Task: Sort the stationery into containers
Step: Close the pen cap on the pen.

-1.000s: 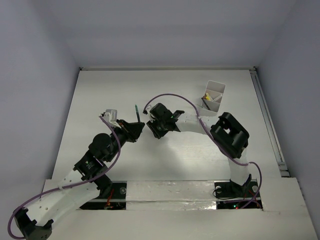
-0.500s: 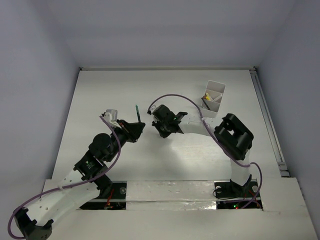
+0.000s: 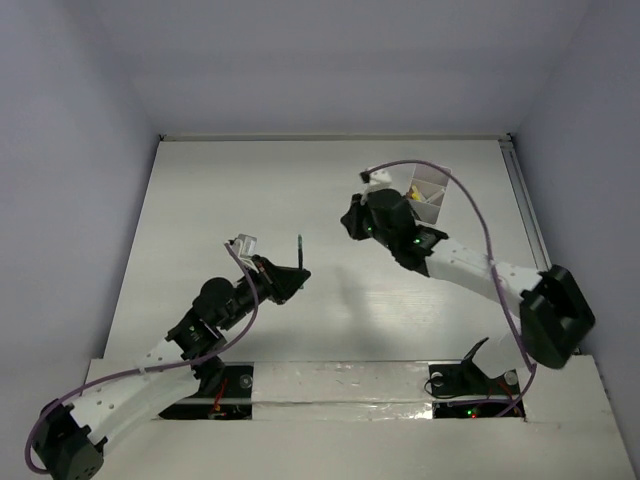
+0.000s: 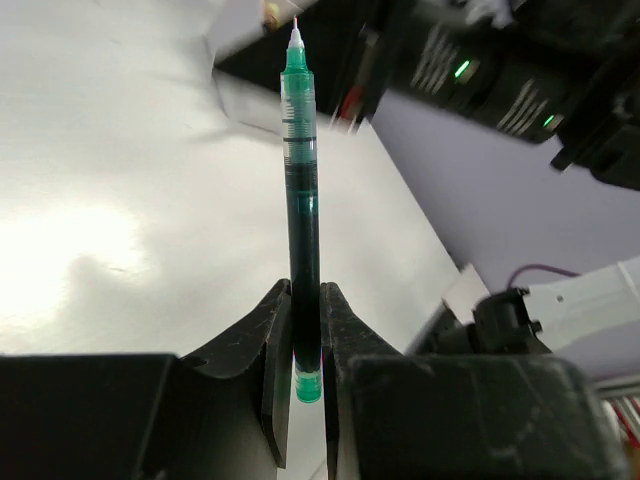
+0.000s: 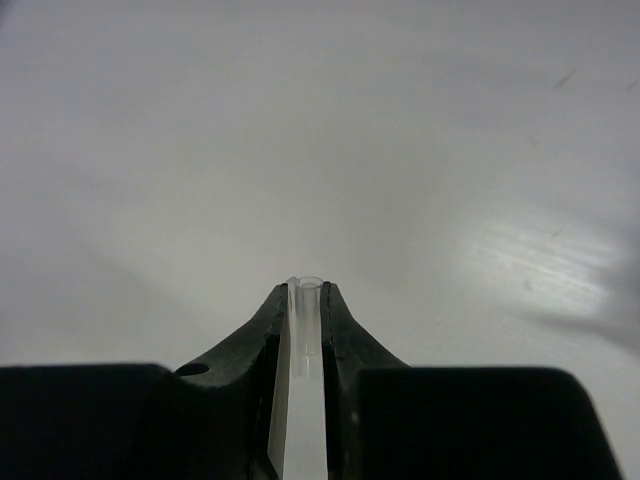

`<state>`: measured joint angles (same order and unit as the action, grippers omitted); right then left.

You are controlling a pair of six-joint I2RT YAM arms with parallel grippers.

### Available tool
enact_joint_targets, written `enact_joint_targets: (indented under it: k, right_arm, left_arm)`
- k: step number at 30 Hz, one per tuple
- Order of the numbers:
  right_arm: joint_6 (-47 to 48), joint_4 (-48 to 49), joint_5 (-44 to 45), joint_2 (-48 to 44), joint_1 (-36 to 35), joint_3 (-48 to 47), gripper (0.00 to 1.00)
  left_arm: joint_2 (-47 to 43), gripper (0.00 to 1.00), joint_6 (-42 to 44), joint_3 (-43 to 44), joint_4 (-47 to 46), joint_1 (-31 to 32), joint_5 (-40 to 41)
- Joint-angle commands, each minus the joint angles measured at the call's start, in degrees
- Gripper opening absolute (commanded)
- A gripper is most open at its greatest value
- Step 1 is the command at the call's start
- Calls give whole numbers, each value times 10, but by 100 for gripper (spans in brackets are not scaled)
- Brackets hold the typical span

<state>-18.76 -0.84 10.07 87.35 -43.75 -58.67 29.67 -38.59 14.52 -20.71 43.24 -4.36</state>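
Although the green pen [image 4: 301, 200] is held as it was a second ago, pinched near its lower end between the closed fingers of the left gripper [image 4: 304, 300] and standing upright with its white nib bare, nearly everything around it has shifted. A second ago the right gripper [image 5: 305, 300] was close beside the pen's upper end with its jaws apart. It has since closed and swung up toward the back of the table [image 3: 230, 180]. Its wrist view now shows a clear tube [image 5: 303, 380] clamped between the fingers, open end pointing away. That tube is most likely the pen's cap, pulled off while the left arm held the body steady, though the pull itself is not shown. The left arm has carried the pen a little toward the middle, above the bare table surface and well apart from the other arm. The right gripper hangs just beside the white container [image 3: 440, 175], which sits at the far right with a yellow piece [image 3: 413, 190] already in one compartment. For the sorting, this probably means pen and cap are now two items, one in each gripper, and neither is binned yet. The clear tube is nearer the container and looks likeliest to go in next, while the pen has about a third of the table still to cross.
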Motion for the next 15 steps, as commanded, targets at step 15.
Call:
enact_joint_targets:
  k: [15]
  right_arm:
    - [-221, 285, -96, -104, 27, 59, 0]
  left_arm:
    - [148, 0, -30, -11, -229, -3, -107]
